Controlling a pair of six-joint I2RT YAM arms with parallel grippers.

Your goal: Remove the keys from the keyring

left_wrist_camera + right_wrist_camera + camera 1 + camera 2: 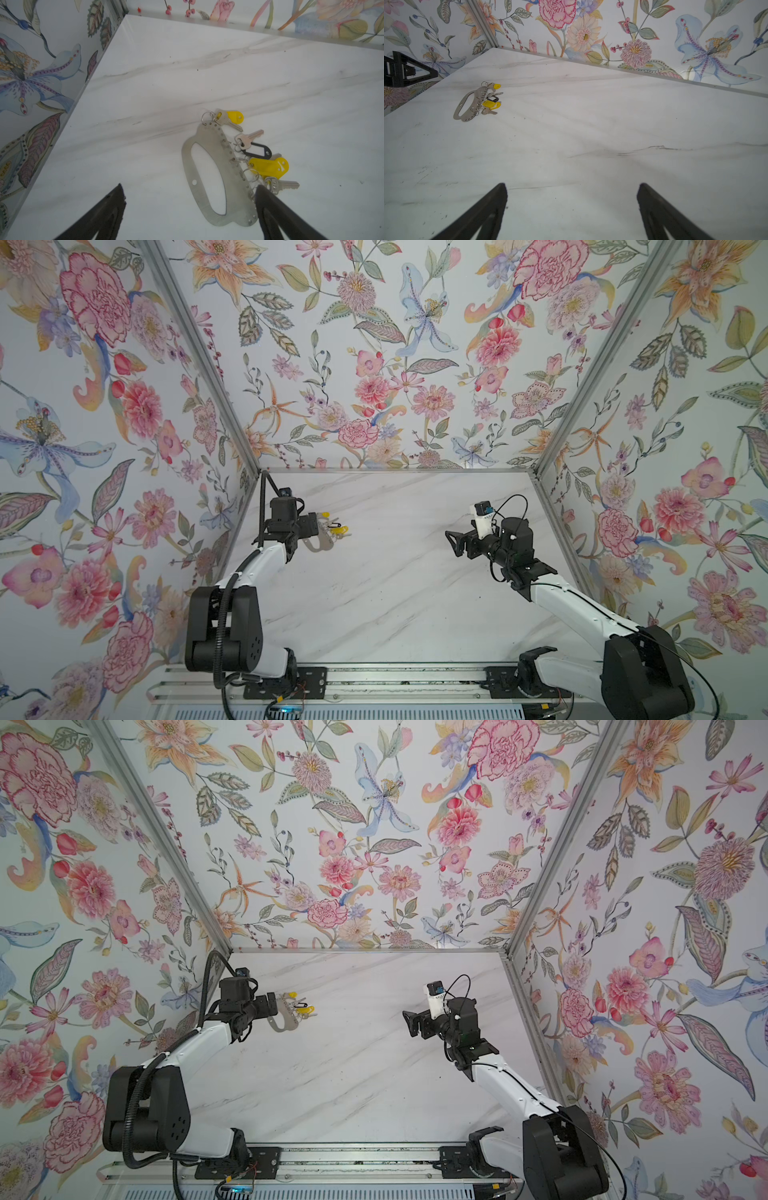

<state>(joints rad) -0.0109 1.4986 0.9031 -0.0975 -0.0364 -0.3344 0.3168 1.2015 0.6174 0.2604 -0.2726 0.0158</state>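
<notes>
**Top views.** The keyring (321,546) lies flat on the marble table (395,593), in the far-left part near the left wall. The keys (338,529) fan off its right edge, with yellow tags showing. The left end effector (318,526) is above the table, just left of the keyring, fingers spread, nothing held. The right end effector (453,545) is well apart on the right, above the table, also spread and empty. Both top views show the same layout.

**Left wrist.** The keyring (216,141) is a flat plate with a long oval opening and a row of small holes along one edge. The keys (286,184) hang from split rings (205,117) through those holes. One carries a black tag (257,150). The plate sits between the two fingers. One fingertip (264,193) overlaps the holed edge; it is well above the plate, not touching it.

**Right wrist.** The fingers are wide apart with bare table between them. The keyring (481,92) and keys (491,105) lie far off.
</notes>
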